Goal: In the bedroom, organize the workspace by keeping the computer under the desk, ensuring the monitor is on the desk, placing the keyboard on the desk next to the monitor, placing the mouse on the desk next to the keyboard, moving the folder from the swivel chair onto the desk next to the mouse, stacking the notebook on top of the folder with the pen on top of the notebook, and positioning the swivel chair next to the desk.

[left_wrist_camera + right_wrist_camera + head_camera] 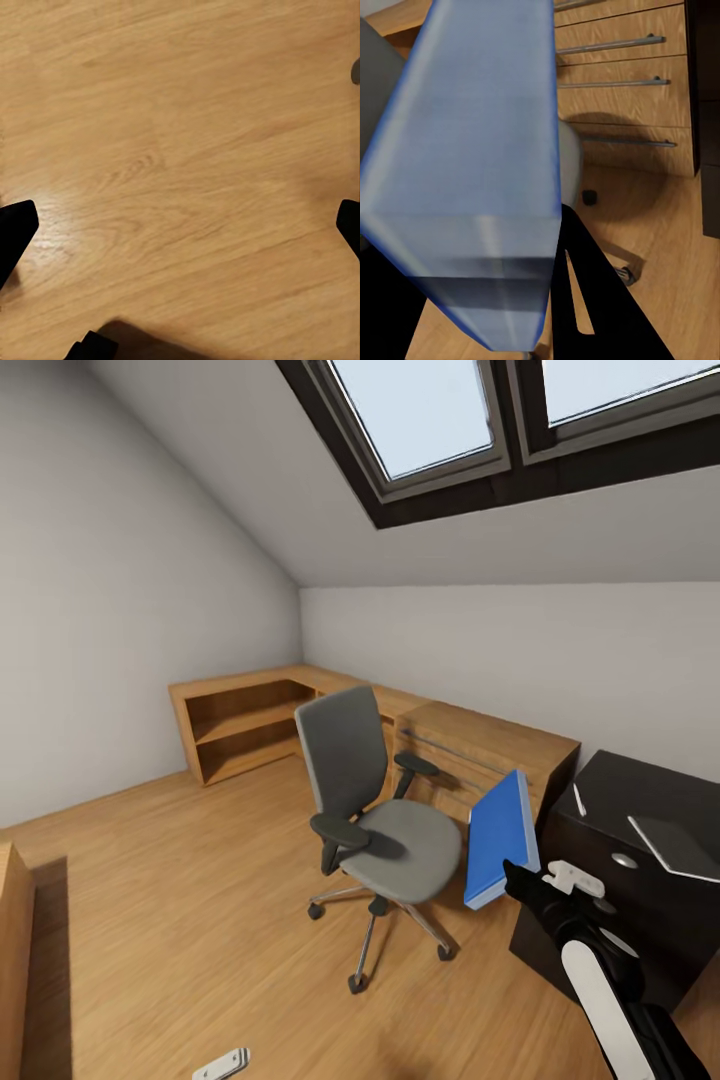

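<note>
1. One arm has nothing to do with the coming move: your left gripper looks straight down at bare wood floor, its fingertips wide apart and nothing between them.
2. Moving rightward in the head view, the swivel chair stands with its seat bare, in front of the low light-wood cabinet.
3. Just right of the seat, the folder hangs in the air clear of the chair, standing on edge with its long axis running up and away from your right gripper (the wrist view shows the blue cover close against the camera, with the fingers clamped on its near end).
4. Further right is the desk, its black top near the folder's free edge, so the right arm is plainly the nearer one.
5. On that top lie the pen and, beyond it, the notebook, well apart. You'll likely need to tip the folder flat and carry it rightward onto the top.
</note>
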Controlling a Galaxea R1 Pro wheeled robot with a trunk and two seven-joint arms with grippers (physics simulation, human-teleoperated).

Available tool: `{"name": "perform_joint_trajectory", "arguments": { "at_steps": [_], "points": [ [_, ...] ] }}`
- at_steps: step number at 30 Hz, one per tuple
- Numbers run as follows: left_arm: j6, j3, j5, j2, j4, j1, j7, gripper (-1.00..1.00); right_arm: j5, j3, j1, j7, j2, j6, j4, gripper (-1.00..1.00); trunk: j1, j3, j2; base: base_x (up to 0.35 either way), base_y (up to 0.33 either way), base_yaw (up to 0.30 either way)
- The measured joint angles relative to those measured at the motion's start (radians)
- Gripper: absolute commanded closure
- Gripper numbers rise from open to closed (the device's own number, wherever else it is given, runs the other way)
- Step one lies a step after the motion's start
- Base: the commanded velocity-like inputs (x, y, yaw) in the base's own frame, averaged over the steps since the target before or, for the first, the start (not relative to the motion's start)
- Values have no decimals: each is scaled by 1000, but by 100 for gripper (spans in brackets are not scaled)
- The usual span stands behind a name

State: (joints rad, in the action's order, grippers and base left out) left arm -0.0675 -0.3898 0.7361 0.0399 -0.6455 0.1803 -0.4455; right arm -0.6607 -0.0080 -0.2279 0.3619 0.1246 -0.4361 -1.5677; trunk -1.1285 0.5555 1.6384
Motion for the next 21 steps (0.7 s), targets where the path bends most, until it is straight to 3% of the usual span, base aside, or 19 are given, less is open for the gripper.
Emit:
{"name": "perform_joint_trajectory", "arguments": {
  "at_steps": [13, 21],
  "points": [
    [2, -4, 0, -1, 1, 0, 1, -100, -1, -2, 0, -6, 1, 2, 0, 100, 50, -41, -91, 0, 0, -38],
    [2, -8, 0, 0, 1, 0, 1, -100, -25, -2, 0, -115, -3, 2, 0, 100, 81, -66, -147, 0, 0, -128]
  ]
}}
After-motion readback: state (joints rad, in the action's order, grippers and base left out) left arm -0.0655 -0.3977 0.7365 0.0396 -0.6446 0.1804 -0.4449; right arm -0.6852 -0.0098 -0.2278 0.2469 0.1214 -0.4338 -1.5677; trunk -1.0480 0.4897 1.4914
